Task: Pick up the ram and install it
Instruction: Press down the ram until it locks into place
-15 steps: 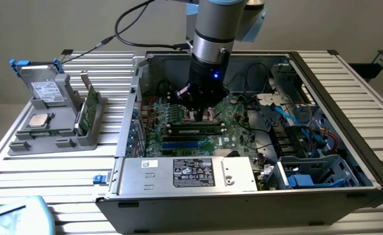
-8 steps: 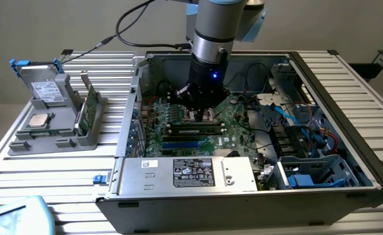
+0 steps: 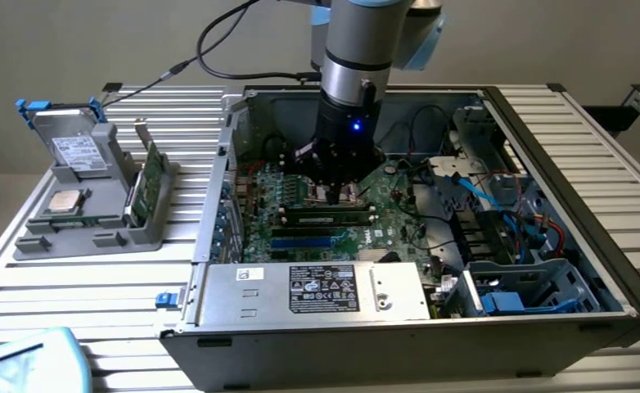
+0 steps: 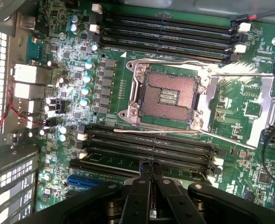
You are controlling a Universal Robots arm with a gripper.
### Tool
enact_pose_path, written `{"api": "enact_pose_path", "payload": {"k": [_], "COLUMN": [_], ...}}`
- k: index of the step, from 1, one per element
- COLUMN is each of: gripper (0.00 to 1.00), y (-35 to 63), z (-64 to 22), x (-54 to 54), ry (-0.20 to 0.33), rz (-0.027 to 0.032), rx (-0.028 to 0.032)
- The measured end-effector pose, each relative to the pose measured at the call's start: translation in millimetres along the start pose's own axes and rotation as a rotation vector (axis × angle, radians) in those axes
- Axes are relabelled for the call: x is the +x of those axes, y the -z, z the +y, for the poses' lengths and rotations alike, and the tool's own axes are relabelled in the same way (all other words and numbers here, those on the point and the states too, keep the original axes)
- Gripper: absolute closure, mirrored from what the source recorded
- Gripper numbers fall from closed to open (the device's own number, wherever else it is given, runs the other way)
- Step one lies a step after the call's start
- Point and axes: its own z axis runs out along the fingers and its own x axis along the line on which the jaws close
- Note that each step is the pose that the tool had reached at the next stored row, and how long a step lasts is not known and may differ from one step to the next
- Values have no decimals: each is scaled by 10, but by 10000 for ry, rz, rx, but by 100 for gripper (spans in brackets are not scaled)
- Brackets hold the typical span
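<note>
The ram [image 3: 322, 219], a long thin green board with dark chips, lies seated in a slot of the green motherboard [image 4: 249, 105], just beside the empty square processor socket [image 4: 167, 95]. Four dark slots [image 4: 146, 147] run along that side of the socket, four more [image 4: 167, 35] along the opposite side. The black gripper [image 4: 151, 169] hangs just over the ram, fingers pressed together, holding nothing.

The open black computer case [image 3: 430, 237] sits on the slatted metal worktop [image 3: 80, 295]. A grey plastic parts holder [image 3: 91, 205] stands beside it, toward the exterior view's left. The green motherboard [image 3: 331, 217] lies inside the case.
</note>
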Motion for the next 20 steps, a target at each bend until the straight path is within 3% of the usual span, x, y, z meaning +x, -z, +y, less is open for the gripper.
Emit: {"api": "enact_pose_path", "payload": {"k": [8, 13, 20], "gripper": [89, 89, 89], "y": [0, 0, -2], "z": [0, 0, -54], "x": [0, 0, 12], "ry": [-835, -1431, -1499], "rz": [-51, -91, -92], "rx": [42, 33, 28]}}
